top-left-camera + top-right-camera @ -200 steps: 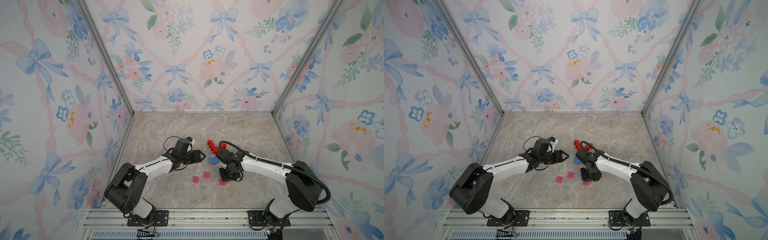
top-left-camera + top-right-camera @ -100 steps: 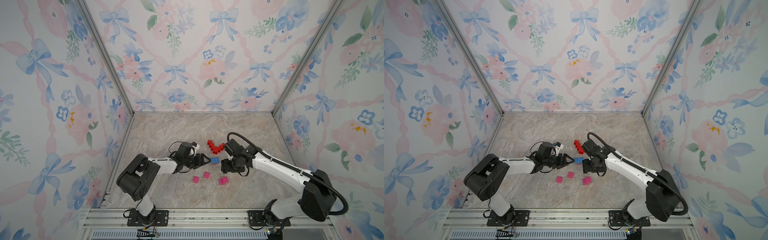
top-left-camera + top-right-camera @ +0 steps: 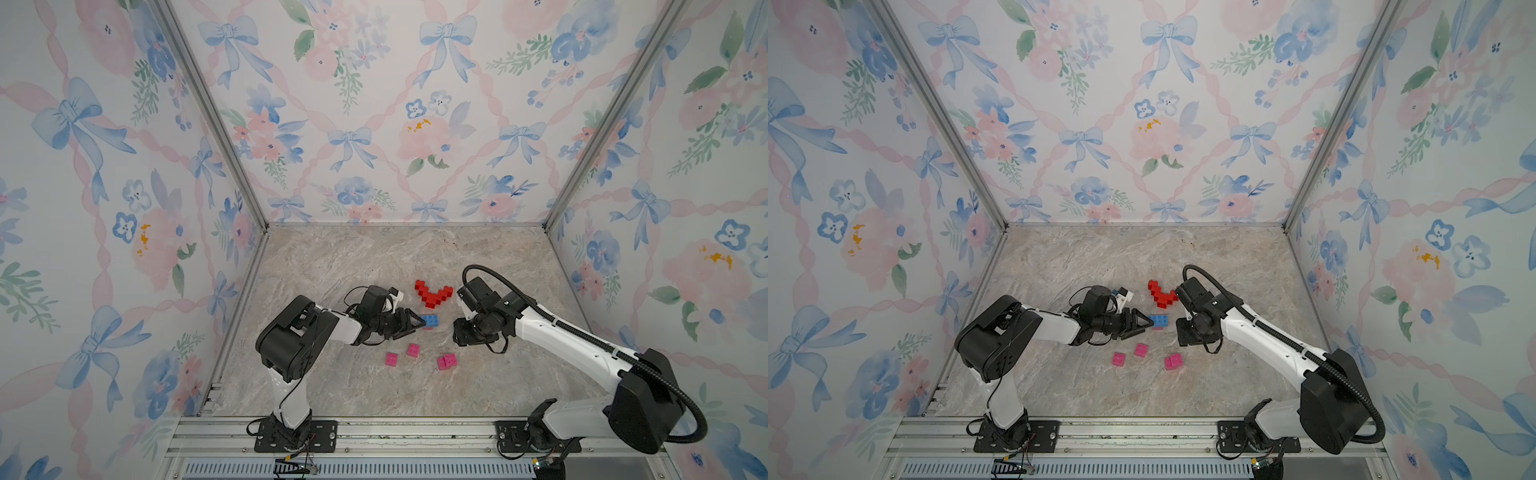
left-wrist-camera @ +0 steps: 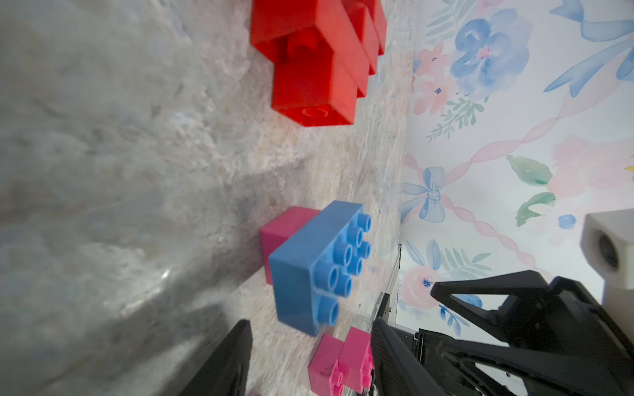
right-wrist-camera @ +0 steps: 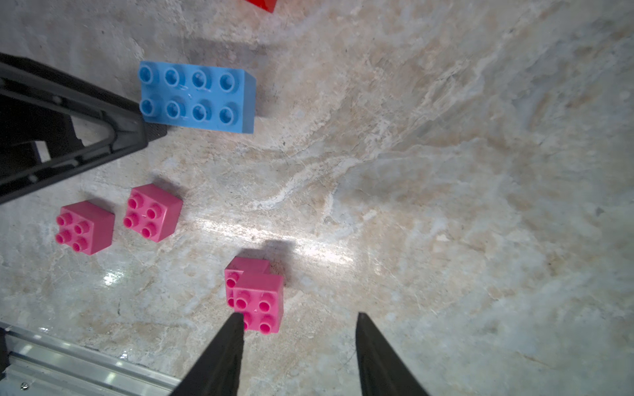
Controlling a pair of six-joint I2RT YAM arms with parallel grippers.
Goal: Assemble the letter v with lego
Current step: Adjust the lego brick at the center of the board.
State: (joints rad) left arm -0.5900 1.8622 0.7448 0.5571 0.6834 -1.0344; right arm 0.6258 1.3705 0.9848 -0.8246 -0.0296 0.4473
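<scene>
Jaws of the left tool [image 3: 417,323] stood part-open and empty, tips at the left end of the blue brick [image 3: 430,320]. Its long axis ran on in line with the tool, parallel to the table's [image 3: 374,266] front edge. It sat on a pink brick [image 4: 284,226], just in front of the red V [image 3: 433,294]. Farther right, the right tool [image 5: 298,320] hung open and empty above a stacked pink pair [image 5: 259,301]. The left arm looked nearer the blue brick.
</scene>
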